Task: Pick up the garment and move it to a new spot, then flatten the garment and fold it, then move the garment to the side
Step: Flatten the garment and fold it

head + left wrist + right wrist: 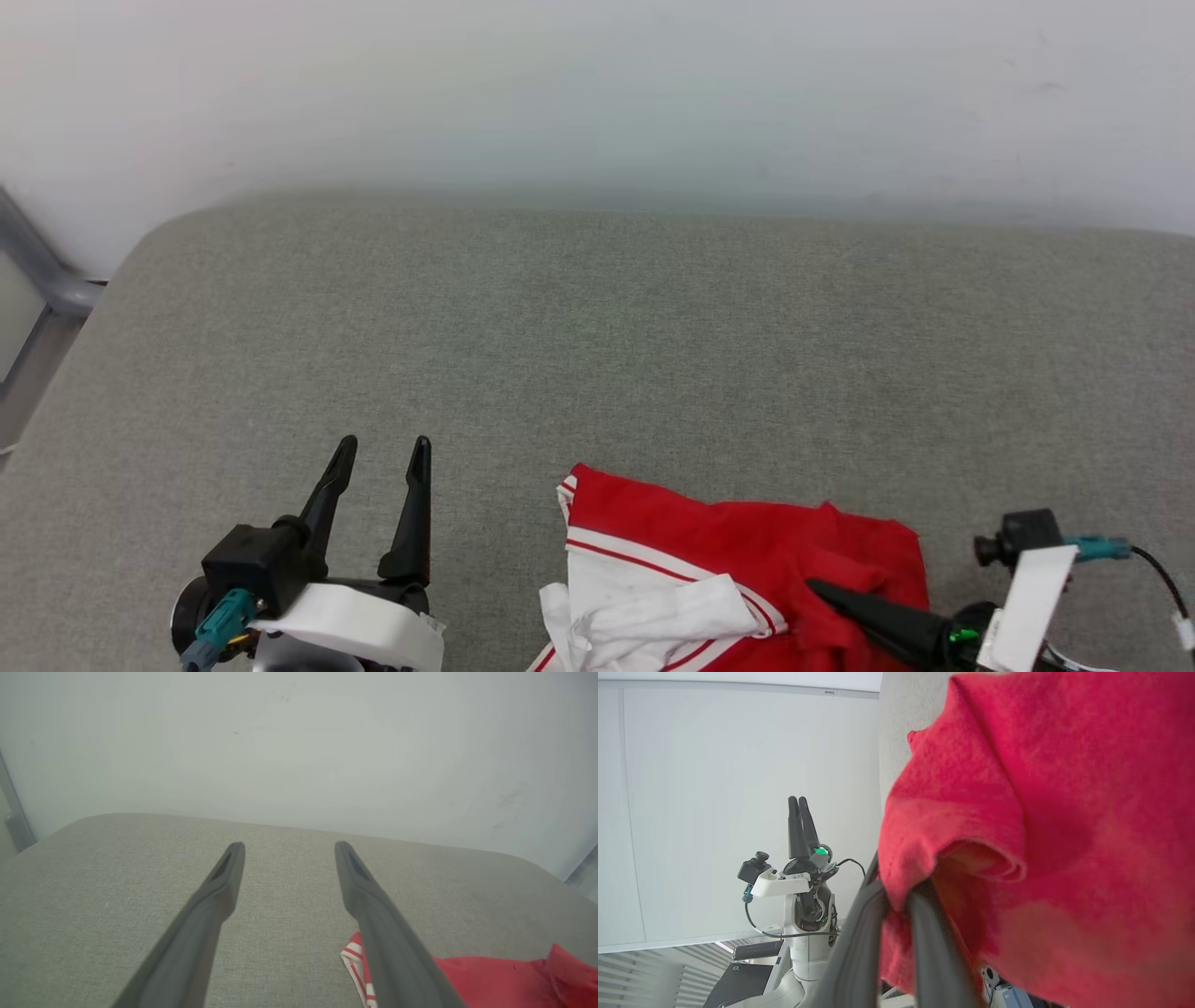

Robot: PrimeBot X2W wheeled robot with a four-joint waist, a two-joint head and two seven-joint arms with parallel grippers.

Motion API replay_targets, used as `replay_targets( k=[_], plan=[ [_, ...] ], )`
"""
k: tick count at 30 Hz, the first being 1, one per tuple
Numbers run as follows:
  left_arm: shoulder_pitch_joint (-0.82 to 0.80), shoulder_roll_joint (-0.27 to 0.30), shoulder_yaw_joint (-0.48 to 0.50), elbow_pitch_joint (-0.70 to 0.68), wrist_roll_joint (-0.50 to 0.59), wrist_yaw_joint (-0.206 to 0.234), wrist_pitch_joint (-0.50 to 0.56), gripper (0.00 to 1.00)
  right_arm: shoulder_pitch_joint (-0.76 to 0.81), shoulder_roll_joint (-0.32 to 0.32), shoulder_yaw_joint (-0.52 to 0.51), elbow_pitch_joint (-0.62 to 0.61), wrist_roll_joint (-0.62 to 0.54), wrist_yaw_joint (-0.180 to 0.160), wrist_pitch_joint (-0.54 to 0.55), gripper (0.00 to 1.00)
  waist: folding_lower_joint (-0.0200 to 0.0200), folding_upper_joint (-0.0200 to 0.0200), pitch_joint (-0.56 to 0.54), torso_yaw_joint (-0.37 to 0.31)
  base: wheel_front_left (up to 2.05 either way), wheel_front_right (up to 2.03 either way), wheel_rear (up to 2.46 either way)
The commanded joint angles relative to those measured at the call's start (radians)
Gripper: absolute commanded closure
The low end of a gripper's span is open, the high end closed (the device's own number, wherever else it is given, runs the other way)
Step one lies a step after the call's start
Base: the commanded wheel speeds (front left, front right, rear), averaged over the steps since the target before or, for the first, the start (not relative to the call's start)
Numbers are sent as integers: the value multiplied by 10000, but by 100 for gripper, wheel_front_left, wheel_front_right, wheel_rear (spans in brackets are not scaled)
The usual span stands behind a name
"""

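Head view, surface: a wide grey cushion [597, 327] runs up to a pale wall [597, 93]. A grey metal tube [42, 271] stands beside the cushion's far left corner.
Head view, garment [738, 541]: it lies bunched on the cushion at the lower middle of the picture, red side up. A crumpled white sleeve [653, 607] lies over its left part.
Head view, trim: red-and-white striped trim [644, 558] crosses the shirt just above the sleeve.
Head view, left gripper [385, 443]: at the lower left, well apart from the shirt. Its two dark fingers stand spread with nothing between them.
Head view, right gripper [822, 590]: it comes in from the lower right, its dark tip buried in a red fold.
Left wrist view, claw: both fingers are wide apart above bare cushion.
Left wrist view, shirt: a striped corner and a stretch of red cloth show at the lower right, partly behind the right-hand finger.
Right wrist view, claw: the fingers are drawn together and clamped on a fold of the red cloth, which drapes over their tips and hides them.
Right wrist view, shirt: red fabric hangs close to the lens across the right half.
Right wrist view, other arm: the left gripper is seen edge-on against the wall, so its fingers overlap, with a green light [821, 850] at their base.
Right wrist view, writing: a dark panel [738, 982] low on the robot bears a small pale mark, too small to read.
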Motion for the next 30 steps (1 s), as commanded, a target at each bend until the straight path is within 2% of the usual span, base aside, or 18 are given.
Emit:
replay_targets(
  k=[1,9,14,18,19,20,21,22,27,30],
  plan=[
    [-152,-16,-30,-5,28,-17,4,0,-241,33,360,58,233,-6,-235,100,0,-1,129,144,0,0,0],
    [-565,-197,-24,42,11,-102,-42,0,-867,32,2670,332,302,-6,-1523,100,0,-1,772,675,0,0,0],
    [-803,-343,23,124,84,-180,-74,0,-1328,30,3646,501,401,-6,-2214,100,0,-1,1221,878,0,0,0],
    [-975,-505,103,174,185,-292,-116,0,-1610,26,4147,818,38,-6,-2773,100,0,-1,1528,967,0,0,0],
    [-1019,-550,128,194,206,-325,-119,0,-1653,29,4238,900,-34,-6,-2886,87,0,-1,1583,976,0,0,0],
    [-1060,-584,157,206,234,-350,-124,0,-1691,27,4311,968,-131,-6,-3012,64,0,-1,1635,983,0,0,0],
    [-1088,-616,190,228,280,-359,-130,0,-1725,27,4378,1016,-171,-6,-3104,24,0,-1,1665,982,0,0,0],
    [-1085,-634,227,262,297,-401,-134,0,-1745,27,4436,1071,-189,-6,-3184,0,0,-1,1680,973,0,0,0],
    [-974,-729,367,416,422,-524,-143,0,-1790,-66,4709,760,-169,-4,-3566,0,0,-1,1470,861,0,0,0],
    [-859,-746,462,453,573,-599,-146,0,-1782,-520,4952,-72,-610,-6,-4354,0,0,-1,1110,683,0,0,0]
  ],
)
